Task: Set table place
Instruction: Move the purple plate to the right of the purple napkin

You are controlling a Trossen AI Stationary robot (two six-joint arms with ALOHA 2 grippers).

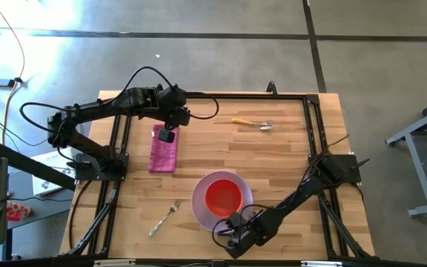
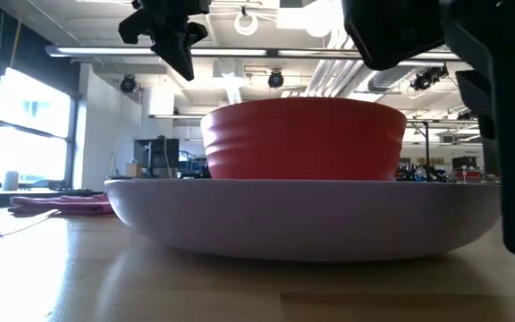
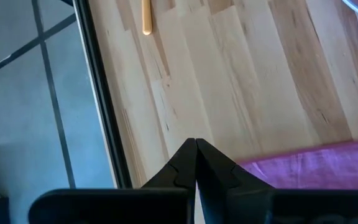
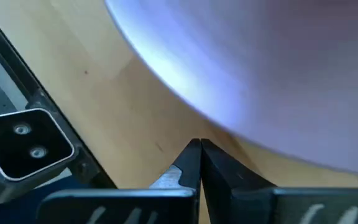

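Observation:
The lavender plate (image 1: 199, 202) lies near the table's front edge with the red bowl (image 1: 223, 196) standing in it. The magenta napkin (image 1: 164, 153) lies flat at the left. The fork (image 1: 164, 219) lies near the front left. The yellow-handled spoon (image 1: 252, 123) lies at the far side. My left gripper (image 1: 167, 136) hangs shut above the napkin's far end, well clear of it in the low view (image 2: 186, 67). My right gripper (image 4: 199, 144) is shut and low, its tips at the plate's near rim (image 4: 241, 93). My right gripper points steeply down with its shut tips (image 4: 191, 155) just beside the plate's near rim (image 4: 210, 124), close to the tabletop. I cannot tell whether the tips touch the rim. The plate lies flat on the table.
The black rail frame (image 1: 310, 126) edges the table. A black-faced block with two lenses (image 4: 23, 143) sits on the near rail beside my right gripper. Bare wood (image 1: 273, 156) lies between the plate and the spoon. The right arm (image 2: 499, 107) fills the low view's right side.

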